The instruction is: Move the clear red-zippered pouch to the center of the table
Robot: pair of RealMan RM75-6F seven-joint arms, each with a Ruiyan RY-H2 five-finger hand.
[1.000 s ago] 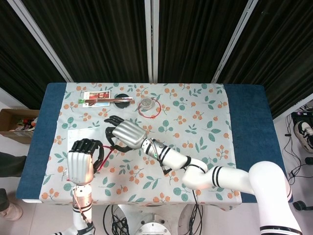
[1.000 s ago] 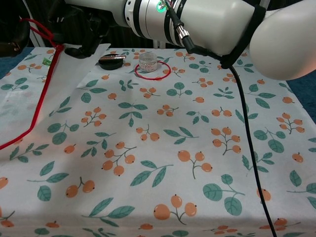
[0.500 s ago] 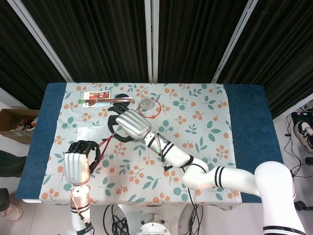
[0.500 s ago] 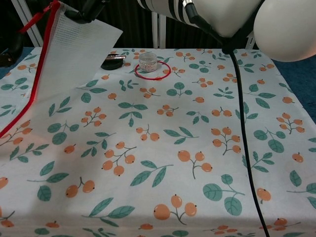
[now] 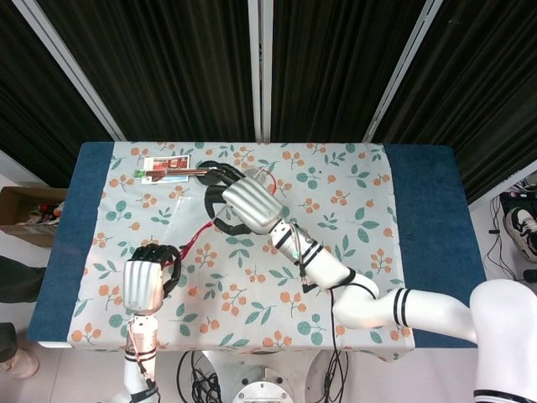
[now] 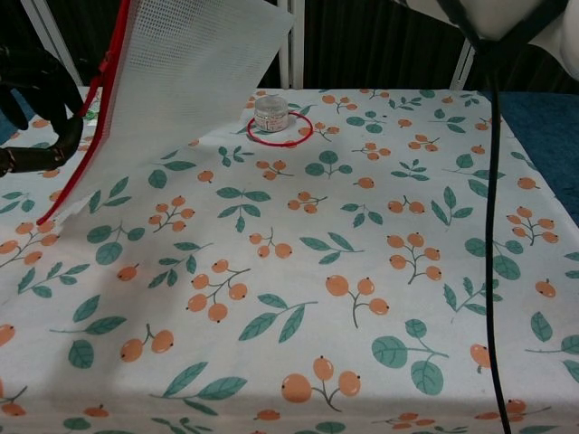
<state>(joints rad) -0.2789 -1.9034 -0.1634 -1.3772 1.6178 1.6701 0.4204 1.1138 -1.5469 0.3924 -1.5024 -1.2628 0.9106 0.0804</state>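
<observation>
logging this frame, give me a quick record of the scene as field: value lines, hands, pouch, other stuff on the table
pouch: clear red-zippered pouch, lifted off the table, hanging tilted
right hand: right hand grips the pouch's upper end
left hand: left hand at the pouch's lower red edge; grip cannot be told
table: floral tablecloth
other items: small jar inside a red ring; card at the far left

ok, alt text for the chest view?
A clear mesh pouch with a red zipper edge hangs lifted over the table's left side, above a floral tablecloth. Behind it, a small jar sits inside a red ring; the left hand is at far left.
</observation>
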